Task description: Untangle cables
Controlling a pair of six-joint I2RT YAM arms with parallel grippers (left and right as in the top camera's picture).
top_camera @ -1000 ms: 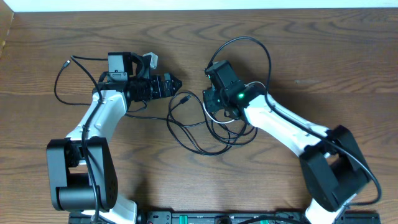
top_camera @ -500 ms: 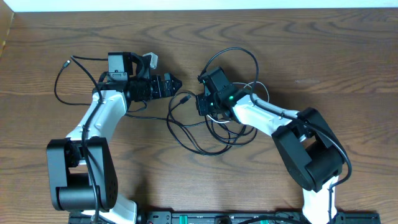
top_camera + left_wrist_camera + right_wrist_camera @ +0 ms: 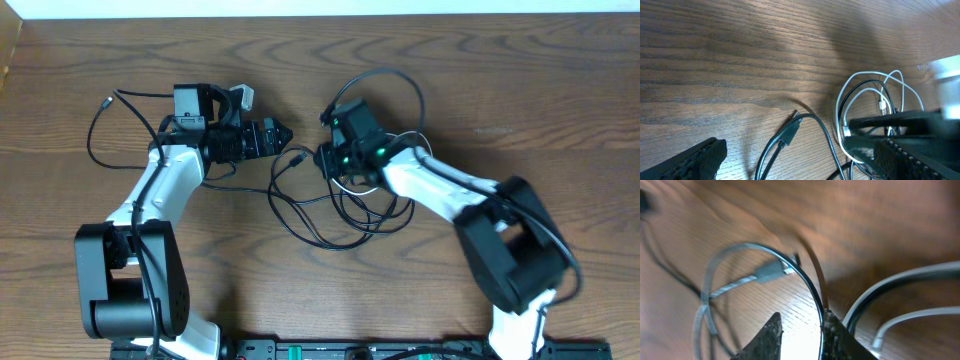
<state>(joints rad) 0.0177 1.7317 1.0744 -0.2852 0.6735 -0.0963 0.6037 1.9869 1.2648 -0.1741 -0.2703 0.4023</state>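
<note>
The wooden table (image 3: pixel 520 90) is carrying the tangled cables (image 3: pixel 335 205) directly under and below the right gripper (image 3: pixel 800 330), whose fingers are partly open, while the left gripper (image 3: pixel 283 135), jaws standing apart, is hovering just left of a loose plug (image 3: pixel 789 132)

This looks like a robotics lab bench rather than a home or shop. A bare wood-grain tabletop (image 3: pixel 520 90) fills the overhead view, with a pale strip of wall or floor along its far edge. Two white-and-black robot arms stand on it, the left arm (image 3: pixel 150 200) and the right arm (image 3: pixel 450 195), both rooted at a black mounting rail (image 3: pixel 350 350) on the near edge. Only loose cables (image 3: pixel 340 205) lie on the wood, black and white; no household or office furnishings show.
</note>
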